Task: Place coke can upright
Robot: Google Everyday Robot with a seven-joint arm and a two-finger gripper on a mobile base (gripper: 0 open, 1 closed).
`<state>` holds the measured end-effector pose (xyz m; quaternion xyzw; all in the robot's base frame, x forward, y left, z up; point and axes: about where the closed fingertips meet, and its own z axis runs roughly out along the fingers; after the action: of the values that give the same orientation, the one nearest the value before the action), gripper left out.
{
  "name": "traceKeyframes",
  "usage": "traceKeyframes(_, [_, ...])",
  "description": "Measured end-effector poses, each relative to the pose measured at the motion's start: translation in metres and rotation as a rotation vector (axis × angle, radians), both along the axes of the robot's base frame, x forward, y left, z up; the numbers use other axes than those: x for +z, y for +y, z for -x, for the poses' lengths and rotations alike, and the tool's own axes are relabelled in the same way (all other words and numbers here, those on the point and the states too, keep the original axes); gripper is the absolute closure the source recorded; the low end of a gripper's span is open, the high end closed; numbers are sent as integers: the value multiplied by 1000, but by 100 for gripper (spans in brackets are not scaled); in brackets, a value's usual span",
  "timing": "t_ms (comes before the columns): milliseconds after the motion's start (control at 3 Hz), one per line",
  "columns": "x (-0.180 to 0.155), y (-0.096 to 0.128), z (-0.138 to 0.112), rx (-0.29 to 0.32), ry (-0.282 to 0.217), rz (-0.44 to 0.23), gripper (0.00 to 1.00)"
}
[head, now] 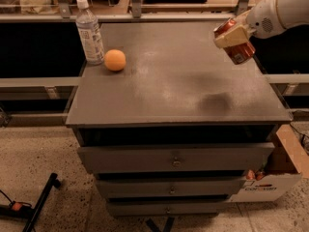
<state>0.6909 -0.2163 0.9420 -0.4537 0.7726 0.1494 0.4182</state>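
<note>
Gripper: I have the gripper (233, 36) up in the air over the far right part of the cabinet top (169, 81), reaching in from the right.
Grip: its fingers are closed across the middle of the coke can (240, 51), so I count the can as firmly held.
Can position: it sits in the grip itself, clear of the surface and touching nothing below.
Can axis: it is tilted, not upright. One end points up and left of the fingers, the other down and right. I cannot tell which end is the lid.
Below the gripper: bare grey top, with a dark shadow (215, 102) lying below and slightly left of it.
Far left of the gripper: a water bottle (90, 32) stands upright with an orange (115, 60) just beside it, both well apart from the can.
Step in hand, as I judge it: carrying is done; setting down is not yet done.
What the move turns on: I would rotate the wrist until the can's long axis is vertical, then lower straight down onto the bare patch before letting go.
Risk: releasing while tilted would let it tip and roll toward the right edge.
</note>
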Motion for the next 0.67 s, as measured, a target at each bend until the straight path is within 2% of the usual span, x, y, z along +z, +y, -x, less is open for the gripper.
traceKeyframes(333, [10,20,5,69,-45,-49,100])
traceKeyframes(667, [6,18,3,73,-43,-89,100])
